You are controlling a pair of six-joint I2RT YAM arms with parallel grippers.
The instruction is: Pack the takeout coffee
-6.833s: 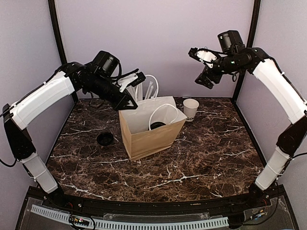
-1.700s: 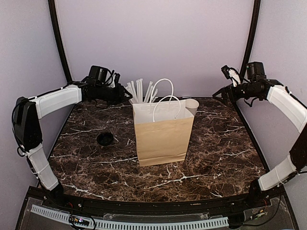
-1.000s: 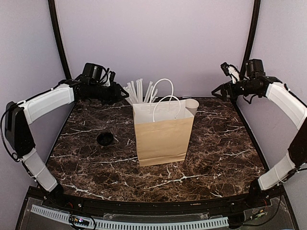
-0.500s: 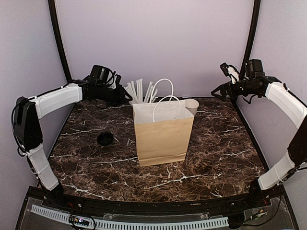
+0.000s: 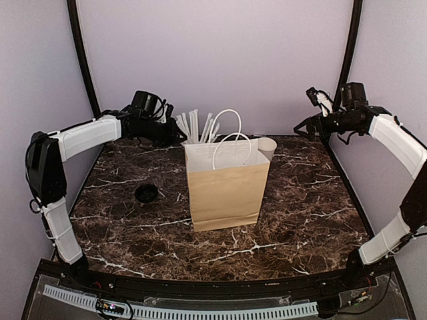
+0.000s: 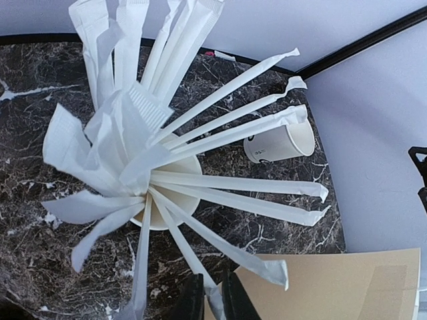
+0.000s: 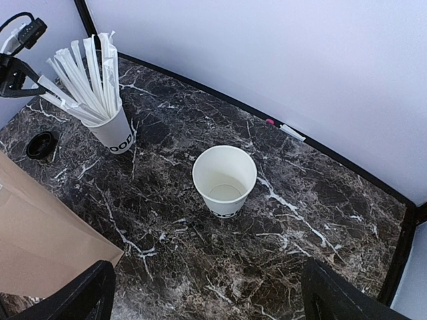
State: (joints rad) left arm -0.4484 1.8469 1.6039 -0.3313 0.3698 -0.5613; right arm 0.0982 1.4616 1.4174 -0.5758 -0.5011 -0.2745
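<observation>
**Now the straw: coffee out of sight, extras in hand**

Now the left jaws stand nearly together, low in the left wrist view, pinched on one wrapped straw (image 6: pixel 189 257) among the many fanning out of the straw cup (image 7: pixel 115 137) at the back of the counter (image 5: pixel 300 213). The right jaws are spread wide and hold nothing. They hang high at the far right, looking down on an empty, lidless white cup (image 7: pixel 225 179).

Between the two arms the brown paper bag (image 5: pixel 223 193) stands upright with its handles up, just in front of both cups. A loose black lid (image 5: pixel 146 193) lies by itself on the counter, left of the bag.

The takeout coffee, the lidded cup, shows in no view. My guess is that it sits inside the bag, whose interior is hidden from all three cameras, so the cup itself looks packed and the step in hand is adding a straw.

The next move calls for a clean lift that draws this one straw clear of its neighbours without tipping the light cup. Then comes a short carry right, over the bag's open mouth, and a release between the handles.
</observation>
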